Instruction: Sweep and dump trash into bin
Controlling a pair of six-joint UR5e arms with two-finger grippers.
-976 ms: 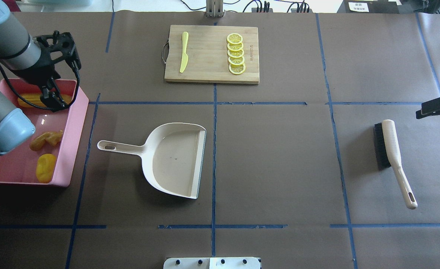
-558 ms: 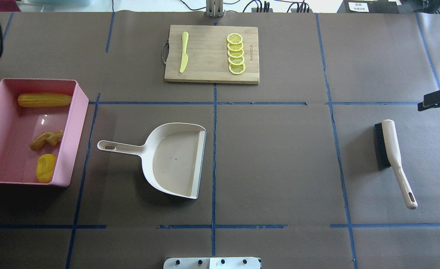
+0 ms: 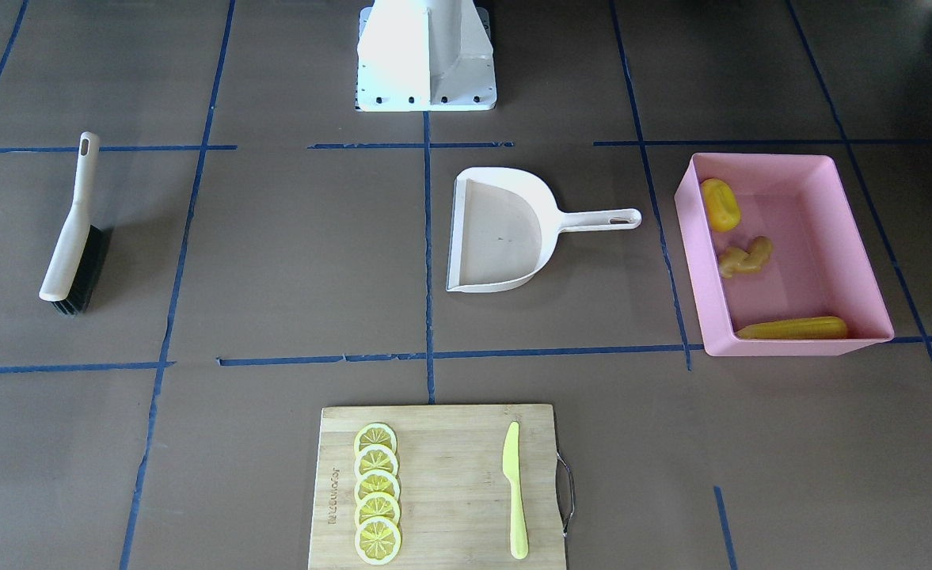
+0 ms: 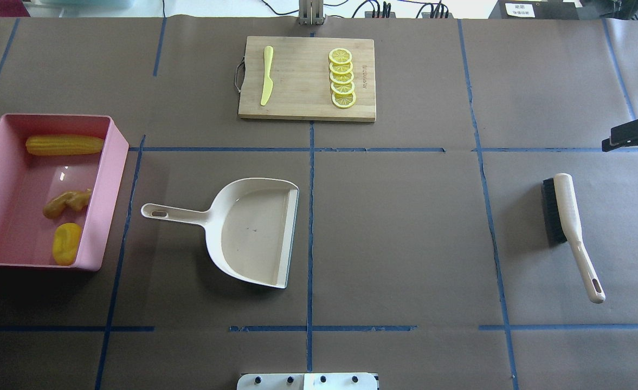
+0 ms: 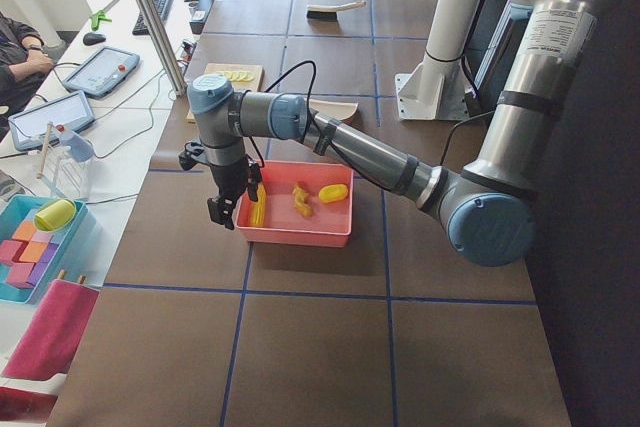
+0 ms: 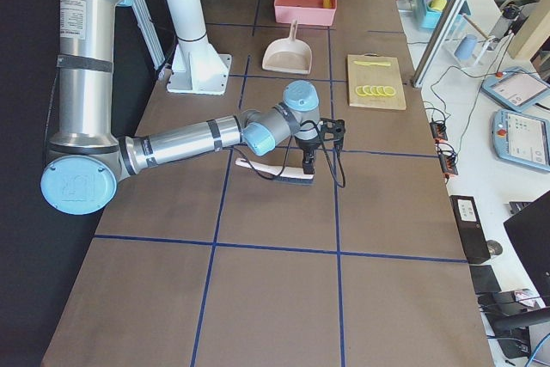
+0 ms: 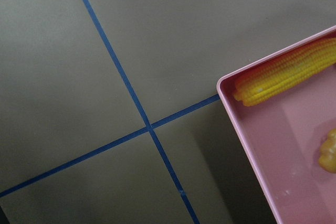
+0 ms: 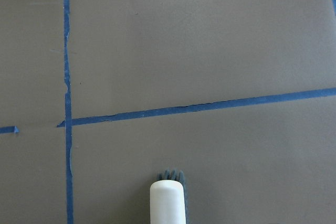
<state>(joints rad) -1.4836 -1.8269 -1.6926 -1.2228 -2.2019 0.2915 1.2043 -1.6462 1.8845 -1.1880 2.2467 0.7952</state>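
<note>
Trash sits in the pink bin (image 4: 107, 206) at the desk's left end: ribbed yellow corn cob (image 4: 64, 144) along the far wall, knobbly tan ginger root (image 4: 66, 202) mid, yellow oval lump (image 4: 66, 244) nearest. Left gripper (image 5: 224, 213) is wide open and holds nothing; right gripper (image 4: 622, 136) holds nothing, though I can't tell its jaws' opening.

silver-grey metal tubes form the left arm (image 5: 370, 152) and right arm (image 6: 180, 139), linked by rounded pale blue joint caps (image 5: 487, 229), one stamped with a ur logo (image 6: 76, 185). the left gripper (image 5: 226, 215) and right gripper (image 6: 308, 166) are black, with looped black cables (image 6: 333, 148). the white pedestal base (image 3: 426, 55) has dark bolts.
</note>
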